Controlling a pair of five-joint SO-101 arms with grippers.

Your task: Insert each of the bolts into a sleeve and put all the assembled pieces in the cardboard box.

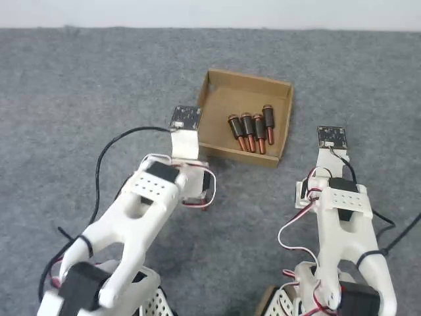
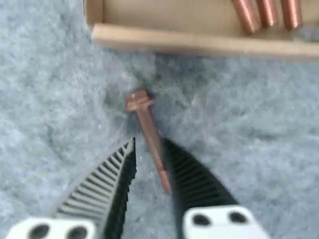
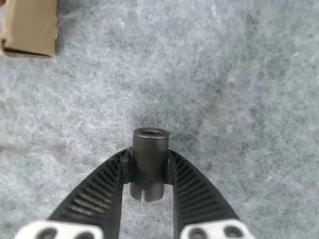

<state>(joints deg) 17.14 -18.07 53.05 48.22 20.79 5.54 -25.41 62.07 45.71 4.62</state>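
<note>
A copper bolt (image 2: 148,132) lies on the grey carpet just in front of the cardboard box (image 2: 199,45), its hex head toward the box. My left gripper (image 2: 148,144) is open above its shaft, which passes beneath one finger while a gap shows on the other side. A black sleeve (image 3: 149,159) stands between the fingers of my right gripper (image 3: 149,154), which is shut on it with the sleeve's open end pointing up. The cardboard box (image 1: 217,79) holds several assembled pieces (image 1: 253,131) lying side by side.
The left arm (image 1: 158,187) stands beside the box's near left corner, and the right arm (image 1: 342,204) is near its right corner (image 3: 30,25). Grey carpet (image 1: 79,85) stretches all around. Cables (image 1: 105,155) loop off both arms.
</note>
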